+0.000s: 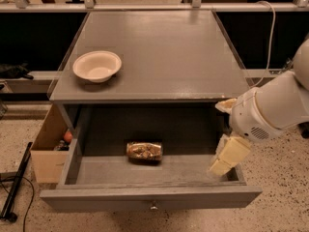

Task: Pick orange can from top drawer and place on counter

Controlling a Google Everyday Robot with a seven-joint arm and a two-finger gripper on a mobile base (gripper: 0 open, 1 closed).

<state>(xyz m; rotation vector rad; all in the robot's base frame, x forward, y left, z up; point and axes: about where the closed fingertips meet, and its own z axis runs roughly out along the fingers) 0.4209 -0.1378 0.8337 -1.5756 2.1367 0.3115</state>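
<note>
The orange can lies on its side in the middle of the open top drawer, its golden-brown label facing up. The counter is the grey tabletop above the drawer. My gripper hangs over the drawer's right end, to the right of the can and apart from it. It is open and empty, with one cream finger pointing down into the drawer and the other up by the counter's front right corner.
A cream bowl stands on the counter's left side. A cardboard box with small items sits on the floor left of the drawer. A dark pole lies on the floor at the far left. A cable hangs at the back right.
</note>
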